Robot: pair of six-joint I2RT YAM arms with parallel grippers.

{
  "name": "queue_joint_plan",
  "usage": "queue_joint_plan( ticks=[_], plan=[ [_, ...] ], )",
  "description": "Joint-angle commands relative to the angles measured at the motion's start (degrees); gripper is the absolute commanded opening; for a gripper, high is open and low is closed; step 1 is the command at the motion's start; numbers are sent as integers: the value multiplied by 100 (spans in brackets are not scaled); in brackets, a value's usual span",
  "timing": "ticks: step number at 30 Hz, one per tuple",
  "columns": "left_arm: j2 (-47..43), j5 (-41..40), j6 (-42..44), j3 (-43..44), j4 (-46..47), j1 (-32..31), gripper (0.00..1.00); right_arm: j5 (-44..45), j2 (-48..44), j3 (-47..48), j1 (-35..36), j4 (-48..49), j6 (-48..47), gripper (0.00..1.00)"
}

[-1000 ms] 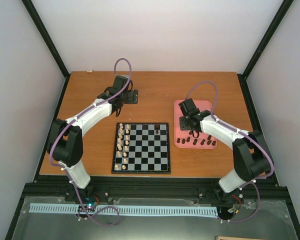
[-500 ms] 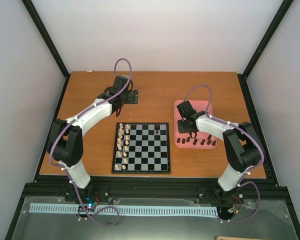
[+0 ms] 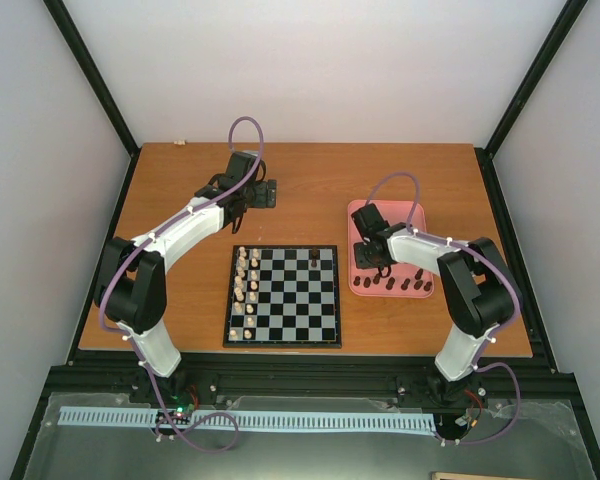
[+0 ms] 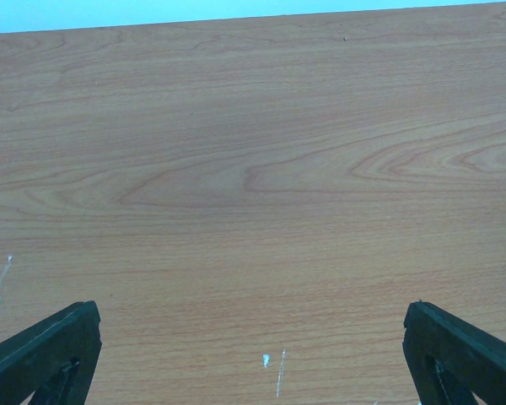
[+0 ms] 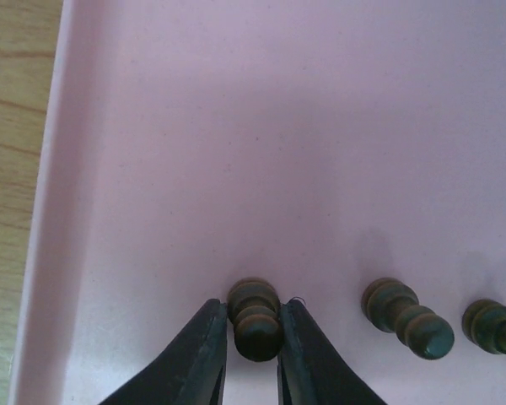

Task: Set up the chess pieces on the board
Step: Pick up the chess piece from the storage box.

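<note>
Right claw (image 5: 252, 314) pinches a dark pawn (image 5: 255, 329) on the pink tray (image 5: 236, 126); probably light, rigid, slick, so best gripped at its waist.

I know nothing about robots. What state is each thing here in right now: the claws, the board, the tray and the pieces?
Left claw: open, over bare wooden table.
Right claw: shut on a dark chess piece.
Pink tray: holds the other dark pieces, some lying down.
Chessboard: partly set.
Pale pieces: standing along the board's left side.
Two dark pieces: standing near the board's far edge.
</note>
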Motion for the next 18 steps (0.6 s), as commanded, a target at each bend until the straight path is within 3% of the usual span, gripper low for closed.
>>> queue_joint_plan(
  ticks=[1,12,18],
  plan=[
    [91,33,-66,172,-13,34,100,168,-32,154,-57,23,29,19],
    [91,45,-66,175,-14,34,100,100,-593,165,-42,-94,62,9],
    [94,39,-70,184,-17,32,100,25,-1102,302,248,-340,57,9]
  ],
)
